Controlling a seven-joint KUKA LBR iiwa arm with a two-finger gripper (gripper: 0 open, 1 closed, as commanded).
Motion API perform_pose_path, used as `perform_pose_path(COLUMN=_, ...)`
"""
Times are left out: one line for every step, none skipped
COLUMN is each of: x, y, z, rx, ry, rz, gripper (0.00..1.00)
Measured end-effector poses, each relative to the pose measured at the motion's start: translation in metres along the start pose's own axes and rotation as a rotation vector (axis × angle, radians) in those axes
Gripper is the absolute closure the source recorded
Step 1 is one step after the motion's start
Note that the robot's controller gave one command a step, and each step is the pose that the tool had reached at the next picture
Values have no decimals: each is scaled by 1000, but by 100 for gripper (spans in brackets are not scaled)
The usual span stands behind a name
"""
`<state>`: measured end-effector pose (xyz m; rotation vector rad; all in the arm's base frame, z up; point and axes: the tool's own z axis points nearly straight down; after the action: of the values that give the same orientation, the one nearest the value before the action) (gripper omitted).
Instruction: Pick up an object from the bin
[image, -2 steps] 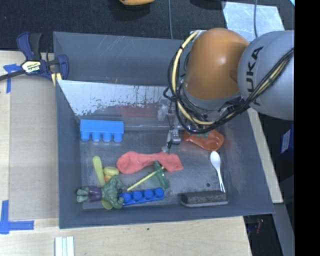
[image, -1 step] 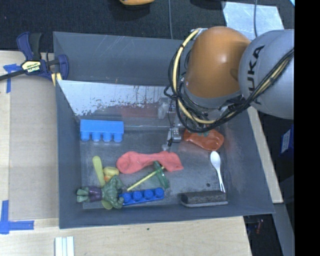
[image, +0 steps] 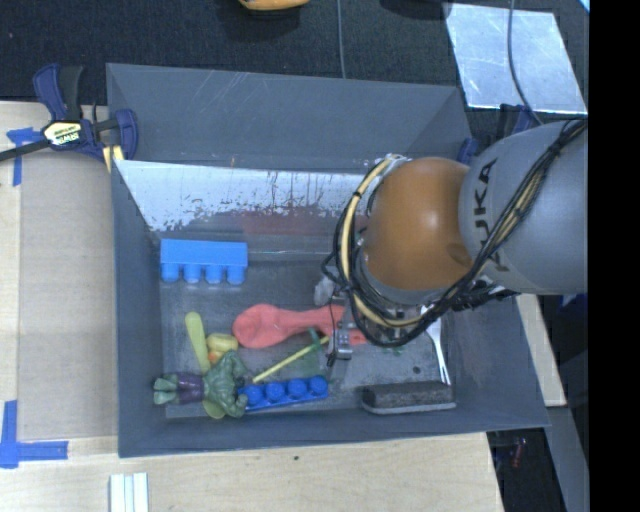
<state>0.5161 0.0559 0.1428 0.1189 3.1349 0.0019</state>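
Your gripper (image: 340, 338) hangs over the right tip of the pink balloon-shaped toy (image: 270, 325), in the middle of the bin (image: 135, 330). Whether it is released or clenched cannot be told. Closing here, you risk the tapered tip slipping out, or the yellow stick (image: 285, 363) alongside snagging.

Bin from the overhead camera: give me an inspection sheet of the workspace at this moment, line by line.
surface: grey bin, back wall scratched.
job's things: pink balloon mid-floor, nearest the gripper; yellow stick and blue studded bar just below it in the view.
clutter: blue block at the back left; heap of yellow, green and purple toys lower left; dark flat block lower right.
grippers: gripper over the balloon's right end, under the orange cover.
cables: yellow and black cables looped round the cover.
surroundings: black mat behind the bin.
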Motion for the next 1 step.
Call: perform_pose_path(x=6, y=48, z=0, rx=-1, ry=-13, rz=-76, gripper=0)
